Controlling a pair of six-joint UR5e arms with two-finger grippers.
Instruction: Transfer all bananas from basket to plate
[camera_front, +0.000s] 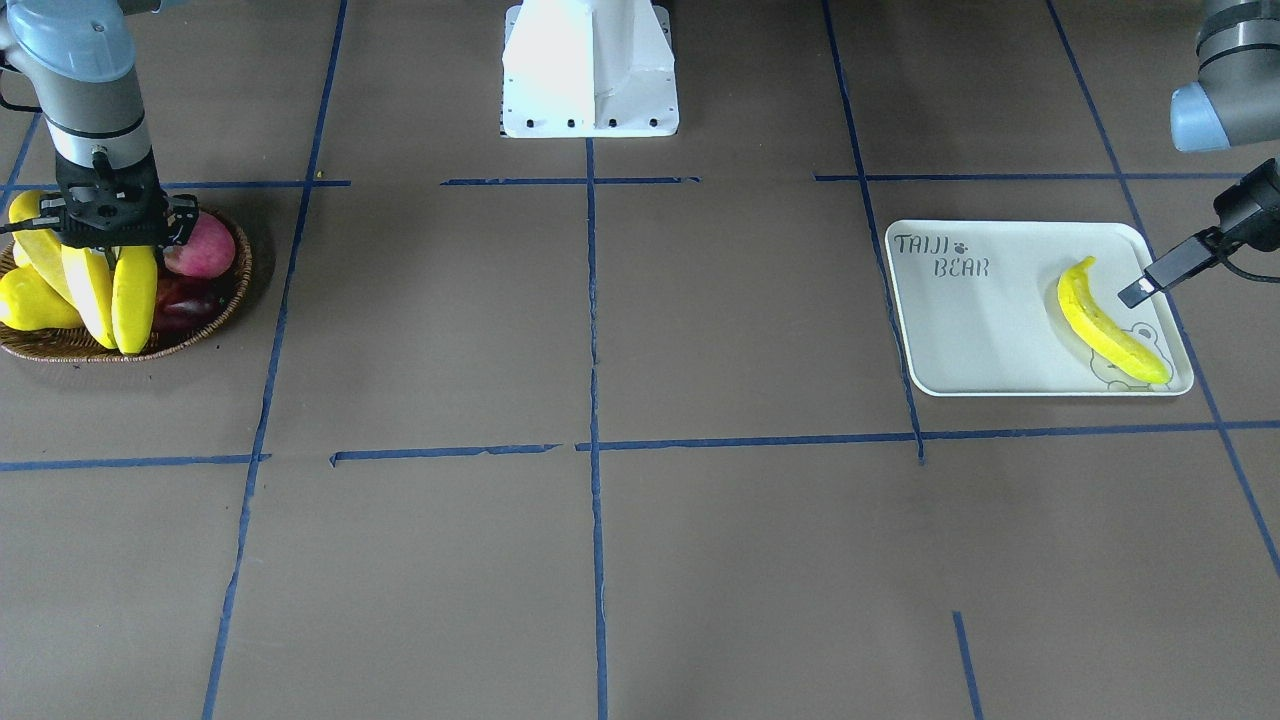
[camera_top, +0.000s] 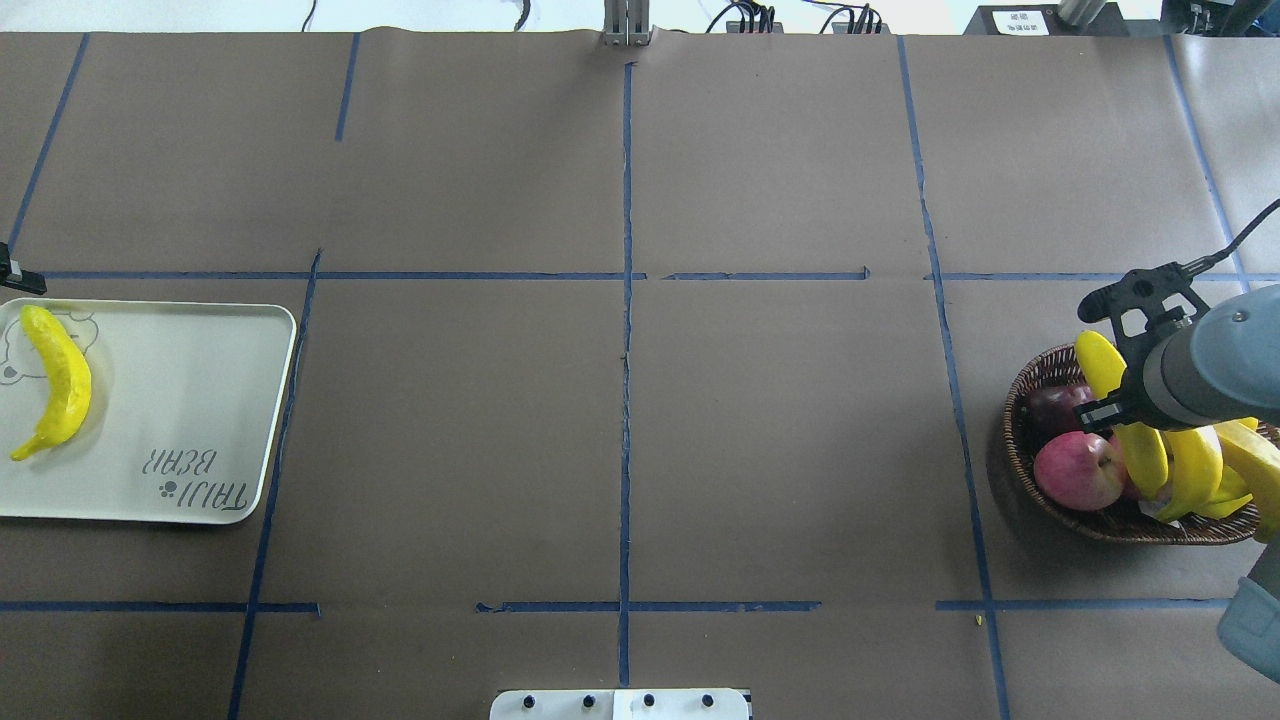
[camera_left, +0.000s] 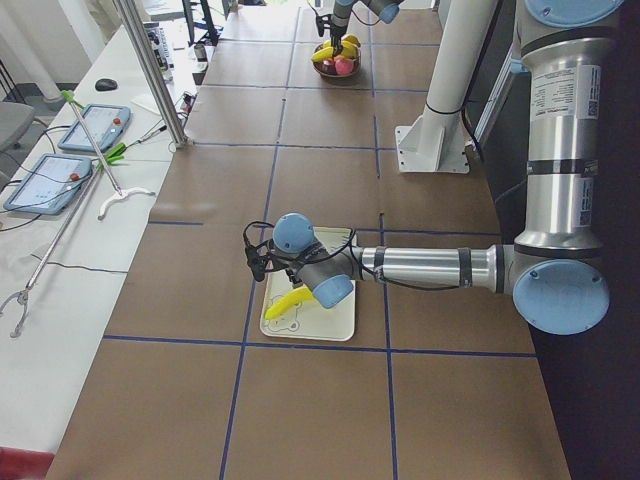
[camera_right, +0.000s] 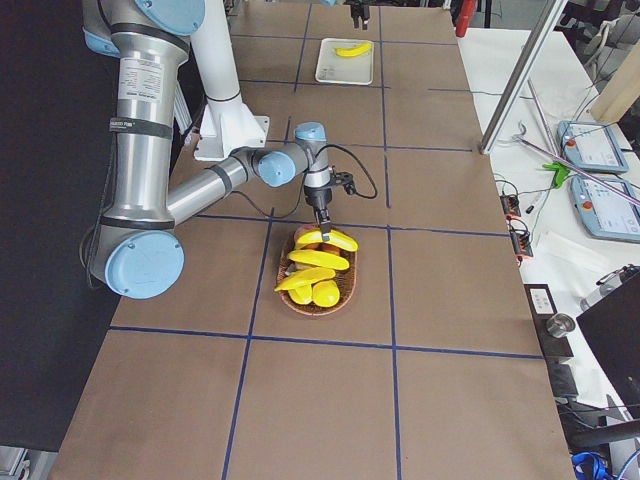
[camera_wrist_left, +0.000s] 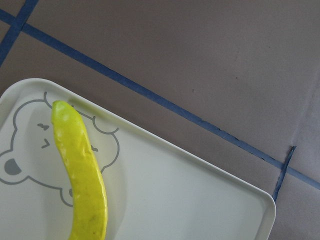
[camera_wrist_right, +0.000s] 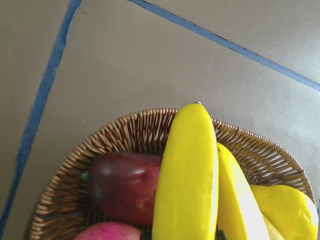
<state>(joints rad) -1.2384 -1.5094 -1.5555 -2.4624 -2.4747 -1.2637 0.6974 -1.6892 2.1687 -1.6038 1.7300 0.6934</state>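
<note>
The wicker basket (camera_front: 205, 325) sits at the table end under my right arm. It holds three bananas side by side (camera_top: 1195, 465). My right gripper (camera_front: 112, 238) points down into it and is closing on the banana nearest the table's middle (camera_top: 1100, 365), which fills the right wrist view (camera_wrist_right: 187, 170). One finger (camera_top: 1100, 412) lies against its side; the other is hidden. The white plate (camera_front: 980, 330) holds one banana (camera_front: 1105, 325) over the bear drawing. My left gripper (camera_front: 1140, 290) hovers beside the plate's outer edge, clear of that banana. Only one finger shows, but the gripper is open.
The basket also holds a red apple (camera_top: 1078, 470), a dark purple fruit (camera_wrist_right: 125, 185) and a yellow pear (camera_front: 30, 300). The robot's white base (camera_front: 590, 70) stands at the middle of the table's back edge. Blue tape lines cross the brown table.
</note>
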